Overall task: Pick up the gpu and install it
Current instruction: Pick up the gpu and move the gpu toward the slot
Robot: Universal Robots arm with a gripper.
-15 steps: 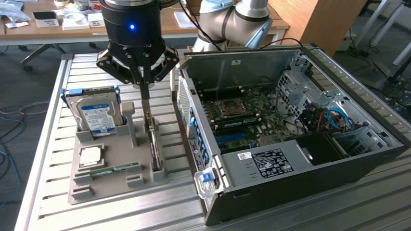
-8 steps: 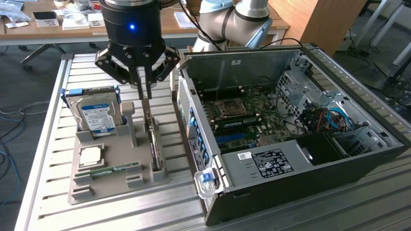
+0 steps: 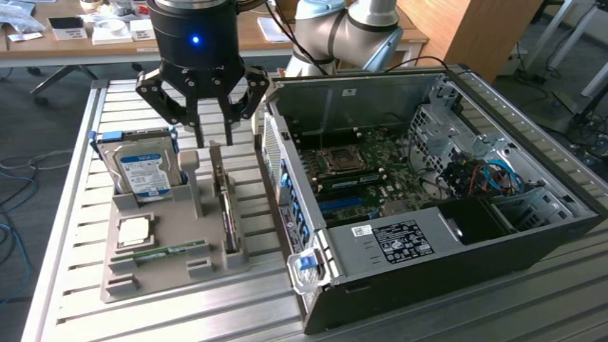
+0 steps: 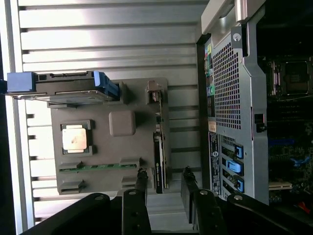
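The gpu [image 3: 226, 208] stands on edge in a slot of the grey holder tray [image 3: 156, 281], a thin dark card with its metal end toward the gripper. In the wrist view the gpu [image 4: 159, 147] appears edge-on as a narrow dark strip. My gripper [image 3: 215, 140] hangs just above the card's far end, open, with nothing between its fingers [image 3: 201, 134]. In the wrist view the gripper [image 4: 164, 180] straddles the line of the card, its two fingers [image 4: 141, 182] apart on either side.
A hard drive [image 3: 144, 167] with a blue-white label stands at the tray's far end, with a processor [image 3: 135, 231] lying flat and a memory stick [image 3: 169, 251] standing on edge nearer. The open computer case [image 3: 446, 235] sits close beside the tray, its motherboard [image 3: 366, 167] exposed.
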